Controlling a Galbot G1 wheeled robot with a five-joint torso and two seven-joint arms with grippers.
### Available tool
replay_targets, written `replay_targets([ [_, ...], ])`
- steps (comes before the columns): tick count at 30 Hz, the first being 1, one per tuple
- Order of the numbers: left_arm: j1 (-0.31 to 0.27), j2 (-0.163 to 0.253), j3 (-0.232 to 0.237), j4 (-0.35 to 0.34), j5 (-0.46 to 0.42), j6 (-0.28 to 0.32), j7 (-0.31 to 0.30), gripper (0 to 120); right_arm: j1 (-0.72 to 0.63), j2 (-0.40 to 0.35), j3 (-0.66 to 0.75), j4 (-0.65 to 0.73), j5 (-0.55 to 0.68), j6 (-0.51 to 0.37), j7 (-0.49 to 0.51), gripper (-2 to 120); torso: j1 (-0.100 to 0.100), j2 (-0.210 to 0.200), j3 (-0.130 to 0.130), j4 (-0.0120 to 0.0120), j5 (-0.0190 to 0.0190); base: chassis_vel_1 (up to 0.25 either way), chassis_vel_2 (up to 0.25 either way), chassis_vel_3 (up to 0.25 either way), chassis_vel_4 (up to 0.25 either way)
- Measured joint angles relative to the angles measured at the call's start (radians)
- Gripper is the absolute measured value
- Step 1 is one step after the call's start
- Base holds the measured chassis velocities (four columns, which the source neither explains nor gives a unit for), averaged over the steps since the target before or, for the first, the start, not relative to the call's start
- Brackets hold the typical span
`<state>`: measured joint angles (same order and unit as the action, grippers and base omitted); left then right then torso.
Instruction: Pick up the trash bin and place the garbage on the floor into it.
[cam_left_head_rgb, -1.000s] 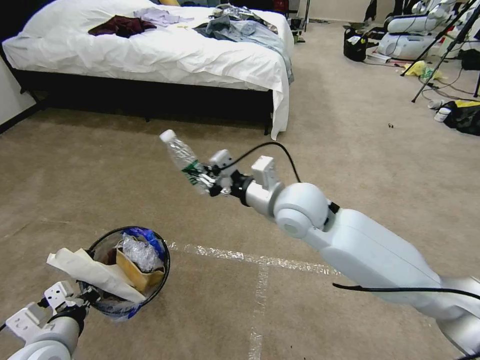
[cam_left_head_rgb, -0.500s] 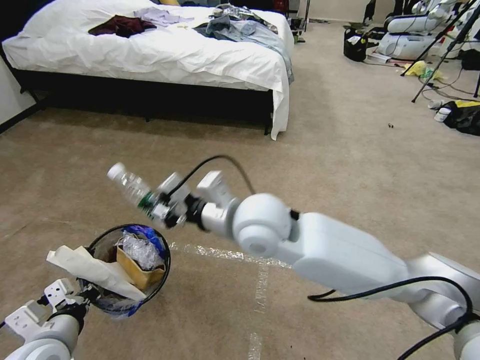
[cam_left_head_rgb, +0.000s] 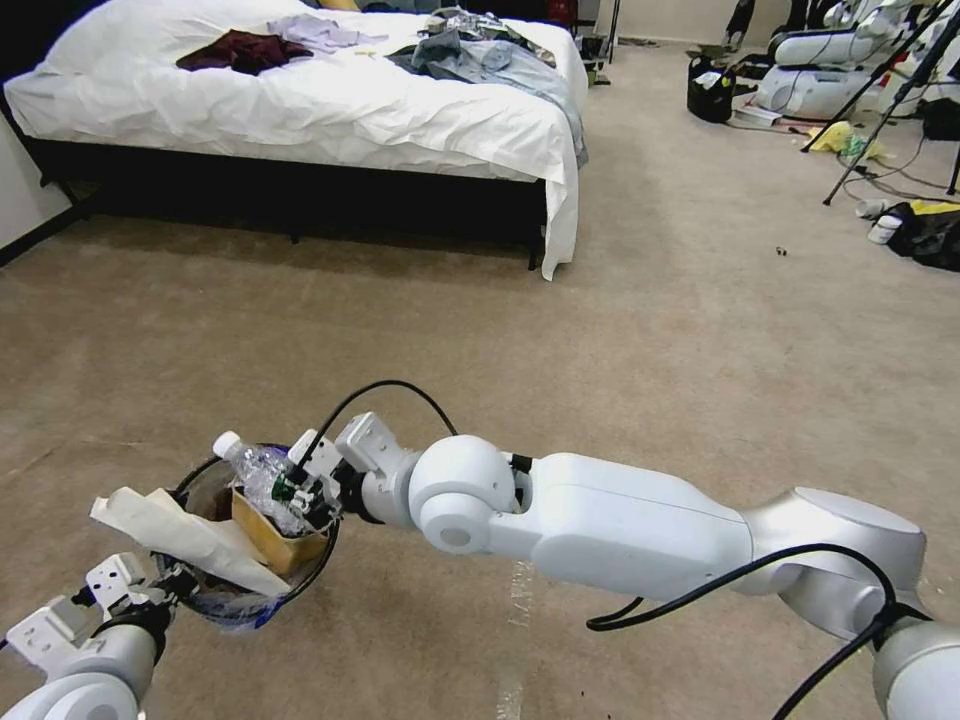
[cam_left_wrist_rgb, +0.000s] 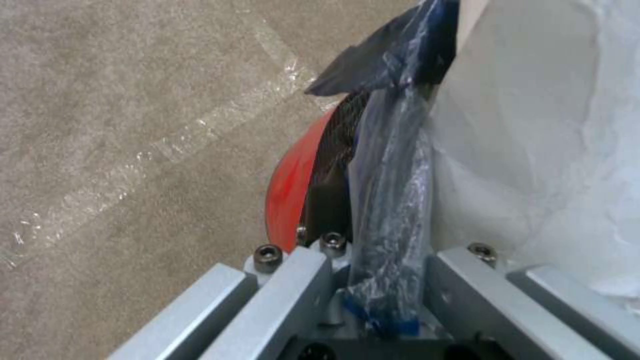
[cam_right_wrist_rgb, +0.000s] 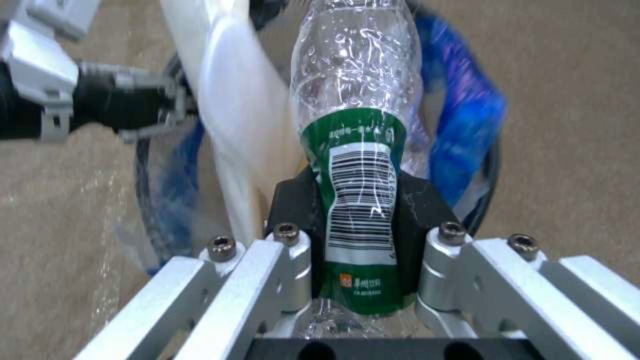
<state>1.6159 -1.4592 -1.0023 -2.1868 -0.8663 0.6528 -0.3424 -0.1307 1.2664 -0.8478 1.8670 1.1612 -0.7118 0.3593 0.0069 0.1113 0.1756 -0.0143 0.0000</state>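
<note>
The trash bin (cam_left_head_rgb: 215, 598), a small round bucket with a black rim and blue-edged clear liner, hangs low at the left of the head view. My left gripper (cam_left_head_rgb: 170, 585) is shut on the bin's rim and liner (cam_left_wrist_rgb: 390, 200); its red base (cam_left_wrist_rgb: 290, 185) shows beside the fingers. Inside sit brown cardboard (cam_left_head_rgb: 275, 540) and white paper (cam_left_head_rgb: 175, 535) that sticks out over the rim. My right gripper (cam_left_head_rgb: 300, 492) is shut on a clear green-labelled bottle (cam_right_wrist_rgb: 357, 150), held right over the bin's mouth, with its cap end (cam_left_head_rgb: 228, 443) pointing away from the arm.
Beige carpet floor (cam_left_head_rgb: 700, 330) stretches ahead, with a whitish tape line (cam_left_wrist_rgb: 167, 150) under the bin. A white bed (cam_left_head_rgb: 300, 110) with clothes on it stands at the back left. Tripods, bags and clutter (cam_left_head_rgb: 880, 130) fill the far right corner.
My right arm has swung left and down, carrying the bottle from mid-air in front of the bed to just over the bin's mouth. The left arm and bin have stayed put.
</note>
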Motion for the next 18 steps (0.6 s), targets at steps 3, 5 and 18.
replay_targets([
  [3, -0.001, 0.005, -0.003, 0.001, -0.006, 0.001, -0.002, 0, 0.0, 0.014, -0.022, -0.014, 0.001, -0.006, 0.007, 19, 0.0, 0.0, 0.0, 0.0, 0.0, 0.0, 0.0, 0.0, 0.0],
  [5, -0.002, 0.009, -0.006, 0.001, -0.011, 0.002, -0.005, 0, 0.0, 0.021, -0.032, -0.021, 0.001, -0.007, 0.01, 19, 0.0, 0.0, 0.0, 0.0, -0.0001, 0.0, 0.0, 0.0, 0.0],
  [18, -0.013, 0.023, -0.008, 0.001, -0.028, 0.006, -0.013, 0, 0.0, 0.078, -0.088, -0.075, 0.013, -0.014, 0.038, 19, 0.0, 0.0, 0.0, 0.0, -0.0001, 0.0, 0.0, 0.0, 0.0],
])
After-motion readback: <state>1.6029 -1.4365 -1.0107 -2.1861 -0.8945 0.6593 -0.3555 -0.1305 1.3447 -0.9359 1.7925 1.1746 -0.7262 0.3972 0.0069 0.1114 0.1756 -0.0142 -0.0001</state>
